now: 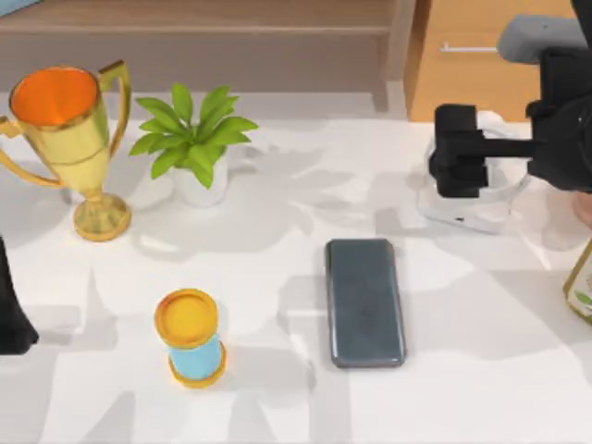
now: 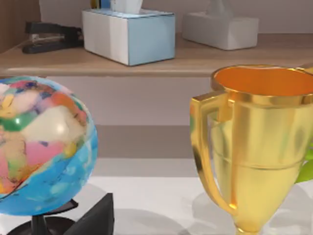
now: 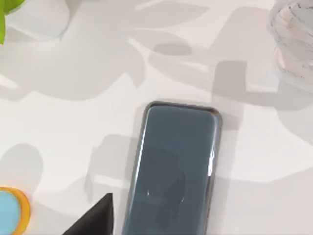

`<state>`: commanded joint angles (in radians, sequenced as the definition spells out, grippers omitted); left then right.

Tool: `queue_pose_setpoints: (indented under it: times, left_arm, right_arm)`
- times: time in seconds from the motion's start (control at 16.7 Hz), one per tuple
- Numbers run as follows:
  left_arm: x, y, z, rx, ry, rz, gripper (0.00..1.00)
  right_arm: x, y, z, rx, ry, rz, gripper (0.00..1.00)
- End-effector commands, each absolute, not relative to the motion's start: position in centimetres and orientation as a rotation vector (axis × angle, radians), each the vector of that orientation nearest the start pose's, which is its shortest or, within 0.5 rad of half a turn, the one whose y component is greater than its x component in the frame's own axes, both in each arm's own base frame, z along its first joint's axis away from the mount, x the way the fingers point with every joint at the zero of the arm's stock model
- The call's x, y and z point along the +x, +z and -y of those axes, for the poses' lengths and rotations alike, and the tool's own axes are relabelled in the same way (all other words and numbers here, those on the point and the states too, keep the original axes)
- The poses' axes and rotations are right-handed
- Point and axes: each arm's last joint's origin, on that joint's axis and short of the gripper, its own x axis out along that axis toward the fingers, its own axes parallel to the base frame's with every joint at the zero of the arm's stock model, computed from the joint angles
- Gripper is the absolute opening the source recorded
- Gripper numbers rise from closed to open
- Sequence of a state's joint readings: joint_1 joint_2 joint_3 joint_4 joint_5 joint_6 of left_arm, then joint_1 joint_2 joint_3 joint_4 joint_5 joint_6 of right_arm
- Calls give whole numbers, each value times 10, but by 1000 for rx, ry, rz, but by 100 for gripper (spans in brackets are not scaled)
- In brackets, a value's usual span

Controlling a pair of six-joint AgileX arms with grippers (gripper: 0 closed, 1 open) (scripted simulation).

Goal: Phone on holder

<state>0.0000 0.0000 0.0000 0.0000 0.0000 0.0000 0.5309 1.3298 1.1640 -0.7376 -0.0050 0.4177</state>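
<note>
White table point(image 1: 481, 388), phone point(image 1: 364, 302), trophy point(image 1: 69, 139), plant point(image 1: 192, 141), blue-and-yellow cylinder point(image 1: 191, 337)

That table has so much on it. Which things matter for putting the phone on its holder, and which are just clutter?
For the job: phone; white holder; right gripper.
Just lying about: trophy; potted plant; blue-and-yellow cylinder; globe.

No legible text, label, brand, number or sign appears on any surface. The phone point(image 1: 364, 302), lying near the blue-and-yellow cylinder point(image 1: 191, 337), has a blank dark face; the trophy point(image 1: 69, 139), tissue box point(image 2: 128, 34) and globe point(image 2: 39, 147) carry no readable marking.
</note>
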Motion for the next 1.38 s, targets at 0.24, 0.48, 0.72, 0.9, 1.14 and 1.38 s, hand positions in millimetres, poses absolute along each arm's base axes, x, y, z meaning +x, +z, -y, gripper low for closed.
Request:
queue_pose_setpoints:
  times: [0.24,0.48,0.72,0.9,1.14,1.38]
  left_arm:
    - [106,160,1,0,0,0,100]
    - [106,160,1,0,0,0,100]
    - [106,160,1,0,0,0,100]
    - [106,160,1,0,0,0,100]
    - [106,160,1,0,0,0,100]
    - [106,160,1,0,0,0,100]
  right_arm:
    - [274,249,-202,58,215,-1289,100]
    - [298,205,-243,3,101,-1469,100]
    - [313,180,-262,-9,25,-1537,100]
    - [315,177,-264,-8,15,-1542,100]
    - [316,176,-262,-6,13,-1542,100]
    - [318,142,-264,-8,15,-1542,100]
